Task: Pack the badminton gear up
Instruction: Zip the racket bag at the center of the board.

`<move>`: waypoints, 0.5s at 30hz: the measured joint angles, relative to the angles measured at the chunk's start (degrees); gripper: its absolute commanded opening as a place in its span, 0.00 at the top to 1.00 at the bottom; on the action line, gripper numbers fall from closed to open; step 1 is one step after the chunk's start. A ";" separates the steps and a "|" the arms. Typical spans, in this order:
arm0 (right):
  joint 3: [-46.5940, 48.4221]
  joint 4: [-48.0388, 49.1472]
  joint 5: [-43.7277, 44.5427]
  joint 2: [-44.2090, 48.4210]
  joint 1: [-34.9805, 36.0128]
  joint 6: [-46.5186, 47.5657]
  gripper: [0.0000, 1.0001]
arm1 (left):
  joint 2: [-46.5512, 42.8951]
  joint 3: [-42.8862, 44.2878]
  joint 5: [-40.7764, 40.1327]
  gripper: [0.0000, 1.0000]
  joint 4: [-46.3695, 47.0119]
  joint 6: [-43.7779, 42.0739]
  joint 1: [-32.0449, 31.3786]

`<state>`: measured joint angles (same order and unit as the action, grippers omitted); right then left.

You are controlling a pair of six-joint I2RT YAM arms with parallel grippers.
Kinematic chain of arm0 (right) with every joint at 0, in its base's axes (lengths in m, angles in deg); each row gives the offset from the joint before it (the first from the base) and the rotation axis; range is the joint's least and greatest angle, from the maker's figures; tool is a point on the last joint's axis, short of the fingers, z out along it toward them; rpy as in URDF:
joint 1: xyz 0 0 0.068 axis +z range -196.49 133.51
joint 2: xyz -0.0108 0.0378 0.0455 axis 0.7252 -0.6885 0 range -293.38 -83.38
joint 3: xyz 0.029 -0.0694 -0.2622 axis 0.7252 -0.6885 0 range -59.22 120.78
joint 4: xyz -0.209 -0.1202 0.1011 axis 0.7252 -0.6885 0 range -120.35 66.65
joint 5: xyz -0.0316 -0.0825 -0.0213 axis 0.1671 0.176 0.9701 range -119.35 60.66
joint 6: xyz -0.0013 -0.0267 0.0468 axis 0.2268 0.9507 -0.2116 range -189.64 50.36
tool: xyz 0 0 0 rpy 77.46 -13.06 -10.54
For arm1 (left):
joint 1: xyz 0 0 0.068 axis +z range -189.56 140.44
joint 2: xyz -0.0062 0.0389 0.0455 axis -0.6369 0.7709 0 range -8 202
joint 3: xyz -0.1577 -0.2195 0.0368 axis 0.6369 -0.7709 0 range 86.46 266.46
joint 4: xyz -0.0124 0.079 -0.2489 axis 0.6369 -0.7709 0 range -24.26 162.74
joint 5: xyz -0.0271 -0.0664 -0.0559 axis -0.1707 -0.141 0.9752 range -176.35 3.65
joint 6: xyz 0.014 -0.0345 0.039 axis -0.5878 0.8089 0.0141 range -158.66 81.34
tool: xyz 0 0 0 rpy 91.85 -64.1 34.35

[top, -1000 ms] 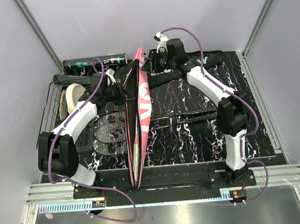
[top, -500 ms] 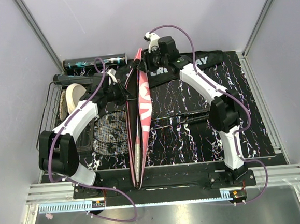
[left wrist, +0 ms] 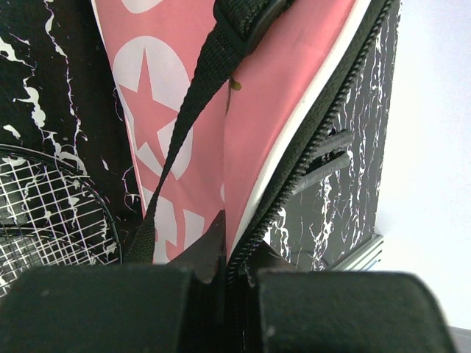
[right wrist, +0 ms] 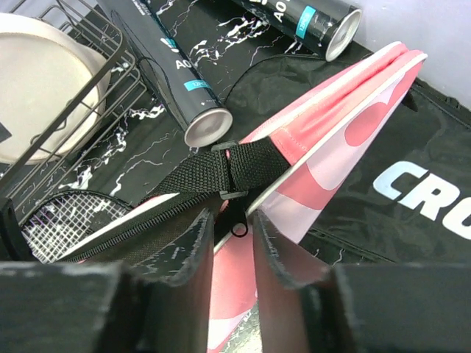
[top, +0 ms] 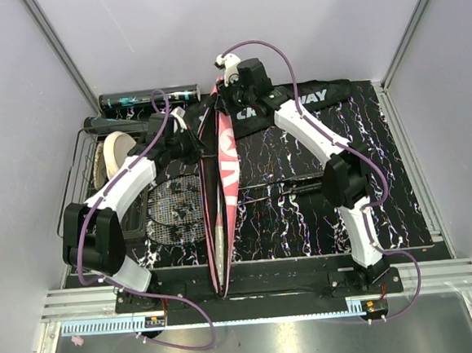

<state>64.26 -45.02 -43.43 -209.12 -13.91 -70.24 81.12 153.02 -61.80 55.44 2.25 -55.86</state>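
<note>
The pink racket case stands on edge down the middle of the table. My left gripper is shut on its zipper edge, seen close in the left wrist view. My right gripper is at the case's far end, narrowly open. Its fingers straddle the zipper pull ring just below the black strap. The black "CROSSWAY" bag lies flat behind. Two dark tubes lie at the far left. A racket head lies left of the case. No shuttlecock is in view.
A black wire basket holding a cream disc stands at the left edge. A thin dark shaft lies across the table right of the case. Walls close in the left, right and far sides.
My right gripper has moved slightly left at the case's far end. The case has leaned slightly. My left gripper has kept its hold.
</note>
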 measured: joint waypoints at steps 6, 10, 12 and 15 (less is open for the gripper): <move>3.02 -2.56 0.07 -1.22 0.26 1.73 1.00 | 0.00 0.48 -0.98 1.00 -0.57 -1.01 -0.31; 3.98 -3.85 0.15 -1.42 0.44 1.73 1.00 | 0.20 1.42 -2.54 0.81 -2.45 -2.23 -0.59; 4.02 -4.02 -0.04 -1.42 0.44 1.36 1.00 | 0.66 2.38 -3.34 0.64 -3.63 -3.04 -0.83; 4.02 -4.50 -1.03 -1.40 0.46 -0.74 1.00 | 1.03 3.56 -4.44 0.25 -3.85 -4.04 -1.36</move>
<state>68.28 -49.52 -44.46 -210.52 -13.45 -70.99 82.14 156.59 -66.24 51.60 -1.79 -57.21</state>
